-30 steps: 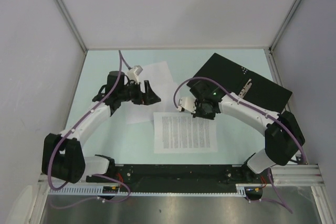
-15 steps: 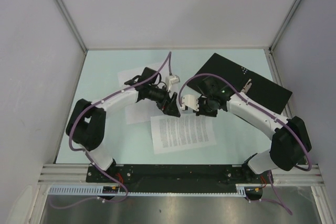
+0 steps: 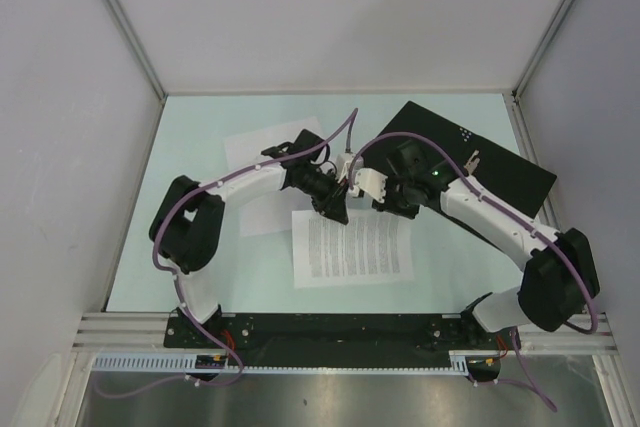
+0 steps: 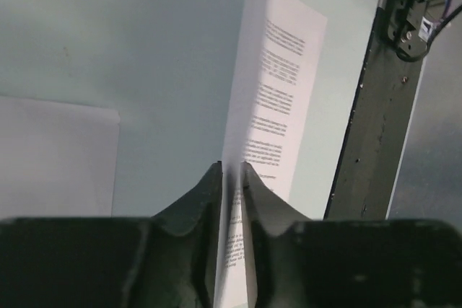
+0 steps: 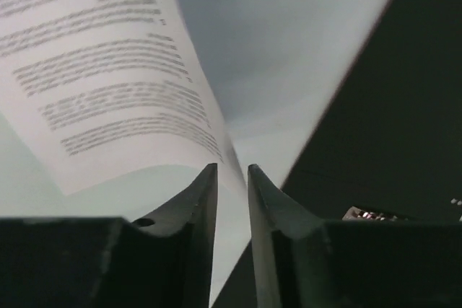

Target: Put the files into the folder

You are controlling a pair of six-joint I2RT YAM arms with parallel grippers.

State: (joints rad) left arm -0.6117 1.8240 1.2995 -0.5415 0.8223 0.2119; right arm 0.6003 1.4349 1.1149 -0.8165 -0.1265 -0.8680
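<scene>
Pale green tabletop [image 3: 460, 257] boxed in by white walls [image 3: 320, 17]. Smack in the middle, the printed sheet [image 3: 352, 252], near part flat on the table, far edge lost under the two arm ends from above. Over on the far right, the folder [image 3: 505, 169], lying open with the black inside up, a little cluster of white dots [image 3: 465, 134] near its far corner, near side cut across by the right arm [image 3: 490, 222]. Also some small pale bit [image 3: 468, 165] on the black, too tiny to identify. Left of center, a blank sheet [image 3: 262, 219], partly covered by the left arm [image 3: 240, 187].

From the left wrist: left gripper [image 4: 231, 169] squeezed down to a sliver on the printed sheet's edge, paper standing up edge-on between the fingers, text visible only as grey lines. Corner of a blank sheet at the left, chopped off by the frame. Dark rail [image 4: 368, 120] down the right.

From the right wrist: right gripper [image 5: 232, 171] with just a thin slot between the fingers, and the curled, blurry edge of the same sheet running into it. Can't tell whether actually pinched or just loose in there. Black of the folder filling the right side. No sheet in the folder yet.
</scene>
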